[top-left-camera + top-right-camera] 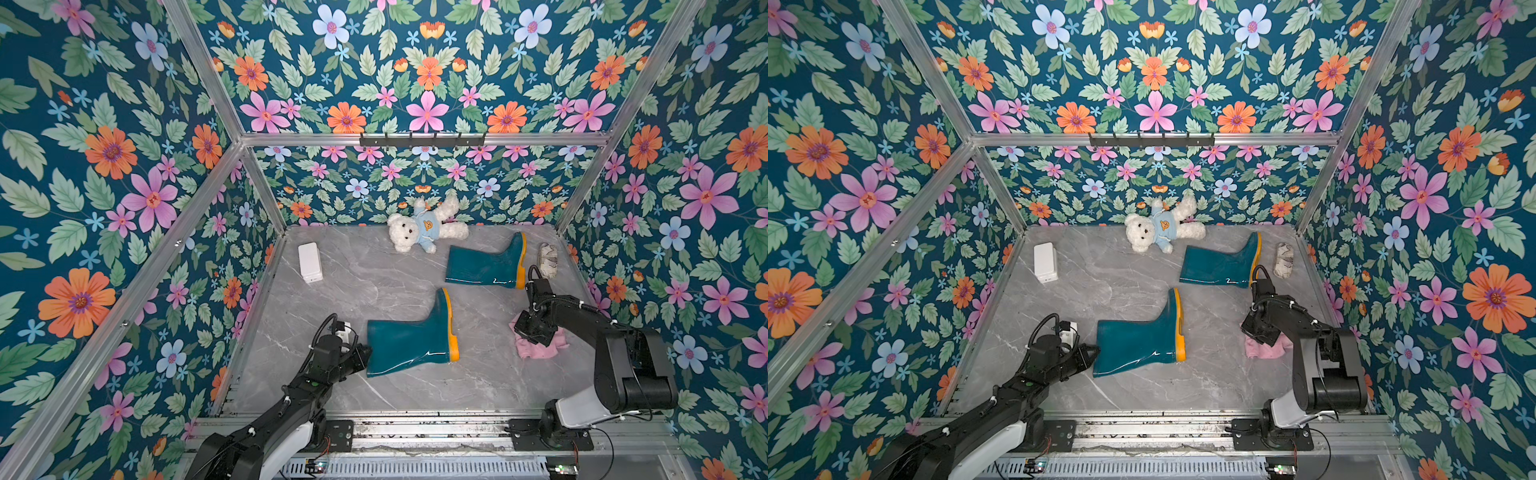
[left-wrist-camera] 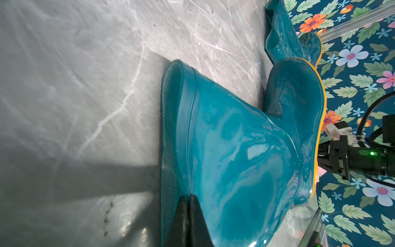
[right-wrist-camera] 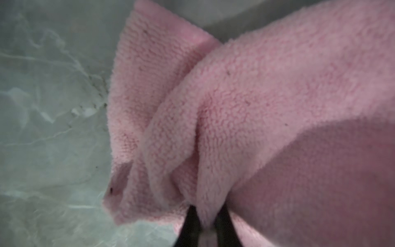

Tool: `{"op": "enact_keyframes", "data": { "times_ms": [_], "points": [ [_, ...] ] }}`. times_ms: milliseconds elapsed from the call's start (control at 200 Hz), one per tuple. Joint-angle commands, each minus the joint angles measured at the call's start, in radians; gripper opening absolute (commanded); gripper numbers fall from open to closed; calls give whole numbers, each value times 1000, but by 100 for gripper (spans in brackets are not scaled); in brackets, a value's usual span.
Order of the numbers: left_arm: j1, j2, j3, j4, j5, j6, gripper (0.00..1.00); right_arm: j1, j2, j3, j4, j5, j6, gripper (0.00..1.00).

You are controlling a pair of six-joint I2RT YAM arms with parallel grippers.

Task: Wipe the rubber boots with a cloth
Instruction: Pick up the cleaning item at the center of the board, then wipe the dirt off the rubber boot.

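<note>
Two teal rubber boots with yellow-orange soles lie on their sides on the grey marble floor. The near boot [image 1: 411,340] [image 1: 1138,340] [image 2: 235,149] is in the middle, and the far boot [image 1: 482,266] [image 1: 1217,266] [image 2: 282,36] is at the back right. My left gripper [image 1: 368,353] [image 2: 187,197] is shut on the rim of the near boot's shaft opening. The pink fuzzy cloth [image 1: 536,349] [image 1: 1266,349] [image 3: 235,107] lies crumpled on the floor at the right. My right gripper [image 1: 530,332] [image 3: 206,213] points down into it, shut on a fold of the cloth.
A white teddy bear [image 1: 424,228] lies against the back wall. A white box [image 1: 309,262] stands at the back left. A grey-white rag bundle [image 1: 547,259] sits by the right wall beyond the far boot. Flowered walls enclose three sides.
</note>
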Motion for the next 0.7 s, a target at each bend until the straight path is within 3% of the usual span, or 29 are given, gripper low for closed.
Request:
{"op": "enact_keyframes", "data": {
  "times_ms": [0, 225, 365, 485, 695],
  "points": [
    [0, 12, 14, -2, -11, 13, 0, 11, 8, -6, 33, -104, -27, 0],
    [0, 29, 29, -8, -27, 24, 0, 215, -147, 109, -14, -58, -82, 0],
    [2, 25, 24, -8, -32, 23, 0, 405, -127, 267, -37, -46, -107, 0],
    [2, 21, 21, -8, -37, 20, 0, 582, 1, 437, -50, -28, -118, 0],
    [14, -7, 13, -17, -43, 11, 0, 768, 366, 727, -19, -170, -84, 0]
  ]
}}
